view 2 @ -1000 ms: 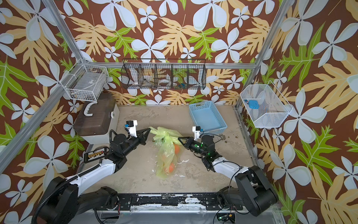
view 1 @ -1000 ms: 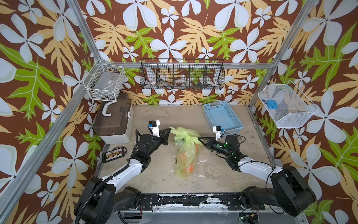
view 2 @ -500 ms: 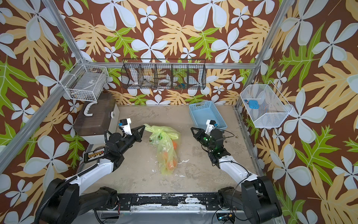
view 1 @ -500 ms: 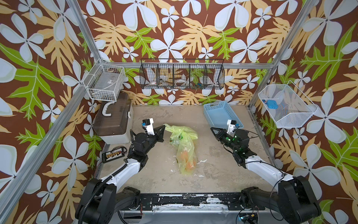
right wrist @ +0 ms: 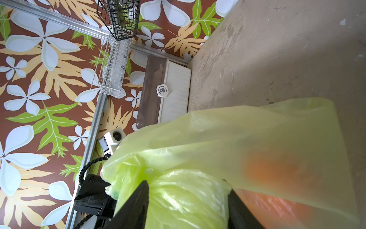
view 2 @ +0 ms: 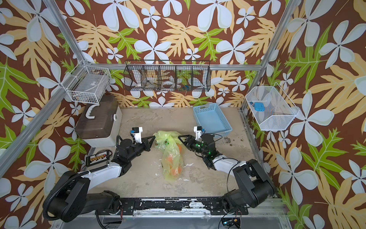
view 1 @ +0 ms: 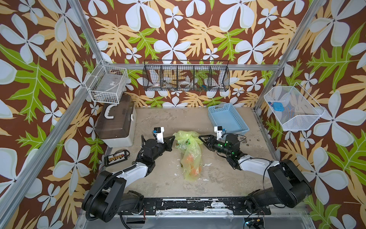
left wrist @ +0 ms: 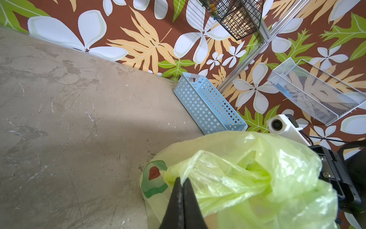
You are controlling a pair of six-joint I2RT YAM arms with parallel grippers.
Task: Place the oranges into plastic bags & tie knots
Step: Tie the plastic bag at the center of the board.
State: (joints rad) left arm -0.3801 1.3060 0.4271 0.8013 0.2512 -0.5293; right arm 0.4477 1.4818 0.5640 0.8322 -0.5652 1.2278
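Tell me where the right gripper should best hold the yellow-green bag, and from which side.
Probably the bunched top of the bag, not the loose body where the oranges lie. Come from the robot's right, low and level: the left gripper pinches the opposite side, and the right gripper stands open around that bunch.

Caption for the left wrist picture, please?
The left gripper pinches the bunched top of the yellow-green bag; blue basket beyond on the table.

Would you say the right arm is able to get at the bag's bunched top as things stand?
Probably yes: the right gripper stands open with the bag's bunched top between its fingers; nothing blocks it.
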